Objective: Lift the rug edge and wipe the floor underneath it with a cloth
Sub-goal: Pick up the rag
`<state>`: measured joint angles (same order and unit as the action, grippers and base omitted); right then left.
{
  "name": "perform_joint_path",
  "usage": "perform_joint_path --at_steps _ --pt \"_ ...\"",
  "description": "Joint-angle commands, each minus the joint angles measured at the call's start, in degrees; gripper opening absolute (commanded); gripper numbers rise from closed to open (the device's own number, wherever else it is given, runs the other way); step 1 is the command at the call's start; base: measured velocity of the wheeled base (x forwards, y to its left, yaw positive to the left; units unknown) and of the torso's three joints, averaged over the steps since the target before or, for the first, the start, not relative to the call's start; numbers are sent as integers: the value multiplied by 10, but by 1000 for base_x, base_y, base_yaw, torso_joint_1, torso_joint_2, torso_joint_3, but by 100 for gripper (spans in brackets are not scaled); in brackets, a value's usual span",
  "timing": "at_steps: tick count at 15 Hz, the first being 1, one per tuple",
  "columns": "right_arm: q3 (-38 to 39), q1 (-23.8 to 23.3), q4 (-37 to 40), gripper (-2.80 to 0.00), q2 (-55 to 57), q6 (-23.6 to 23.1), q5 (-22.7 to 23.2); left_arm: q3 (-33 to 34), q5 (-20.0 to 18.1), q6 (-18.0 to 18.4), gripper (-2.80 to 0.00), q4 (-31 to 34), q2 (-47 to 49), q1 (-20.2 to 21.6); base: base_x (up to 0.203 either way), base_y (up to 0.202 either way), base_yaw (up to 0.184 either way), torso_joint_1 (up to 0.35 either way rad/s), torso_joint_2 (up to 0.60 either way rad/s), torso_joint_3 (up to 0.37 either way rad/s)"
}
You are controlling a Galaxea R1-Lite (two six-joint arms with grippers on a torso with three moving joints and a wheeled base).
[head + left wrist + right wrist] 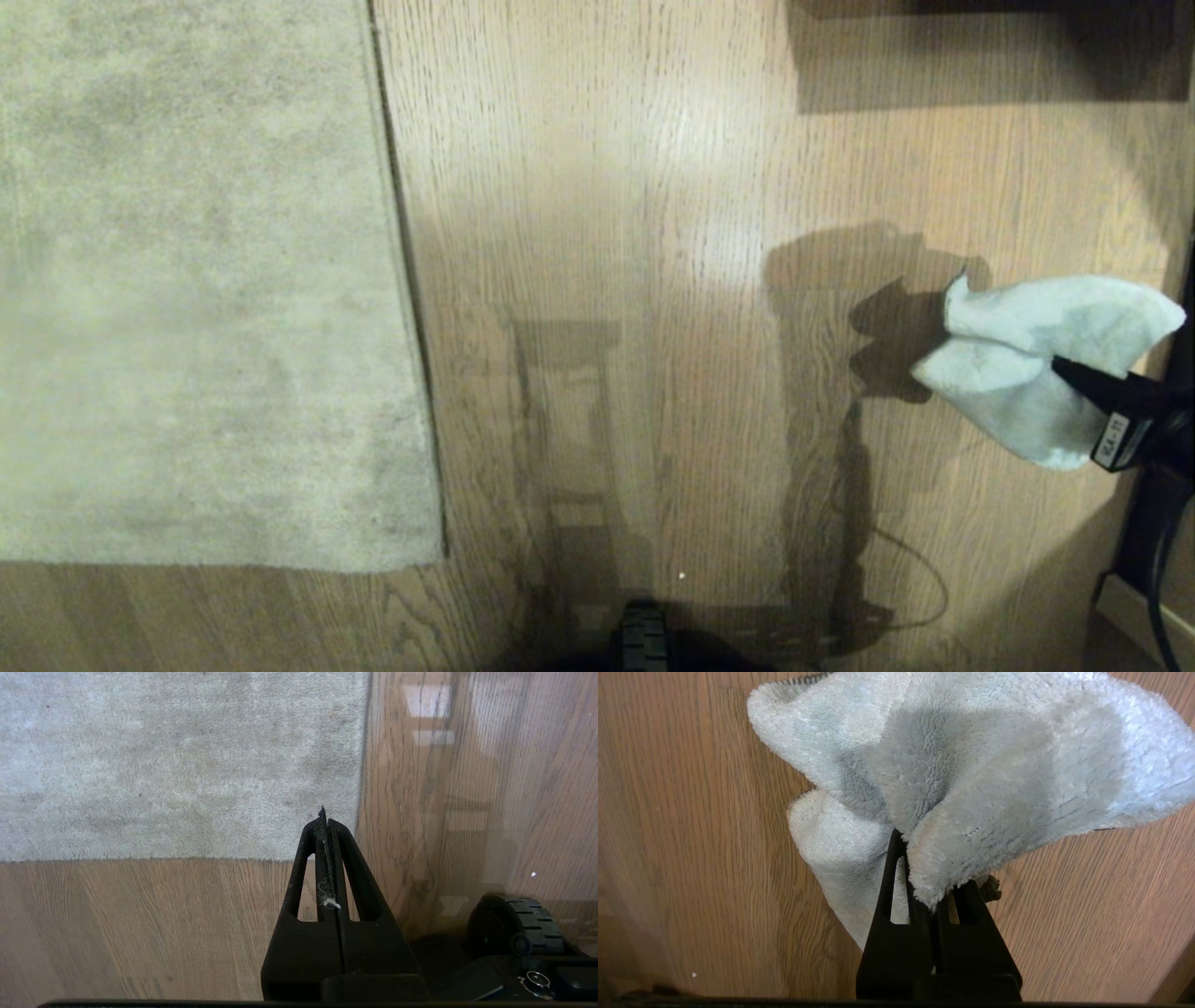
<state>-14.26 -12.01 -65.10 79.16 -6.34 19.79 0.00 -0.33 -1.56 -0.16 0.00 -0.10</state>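
Item one: your right gripper point(1069, 366), fingers point(896, 891) pinching the cloth point(1036, 359), which bunches around and beyond the fingertips, above the floor point(653, 280). A white label on the gripper body carries writing too small to read.

Item two: your left gripper point(323, 812), fingers point(348, 858) pressed together, holding nothing; a wisp of white lint clings between them.

Item three: the rug edge point(362, 774) lies flat on the floor, its corner just beyond the left fingertips, well apart from the cloth.
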Motion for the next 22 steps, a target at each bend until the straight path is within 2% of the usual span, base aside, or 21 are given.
perform_joint_path --at_steps 1,4,17,19,22 --pt "17 0 -4 -280 -16 2 2 0 0 0 -280 0 0 0 0 0 0 0 0 0" --pt "35 -8 -3 -280 -39 18 2 0 0 0 -280 0 1 0 0 0 0 0 0 0" --pt "142 -10 7 -280 -150 32 3 0 0 0 -280 0 0 0 0 0 0 0 0 0" --pt "143 -10 31 -280 -186 45 2 0 0 0 -280 0 1 0 0 0 0 0 0 0" --pt "143 -10 109 -280 -264 51 1 0 0 0 -280 0 1 0 0 0 0 0 0 0"
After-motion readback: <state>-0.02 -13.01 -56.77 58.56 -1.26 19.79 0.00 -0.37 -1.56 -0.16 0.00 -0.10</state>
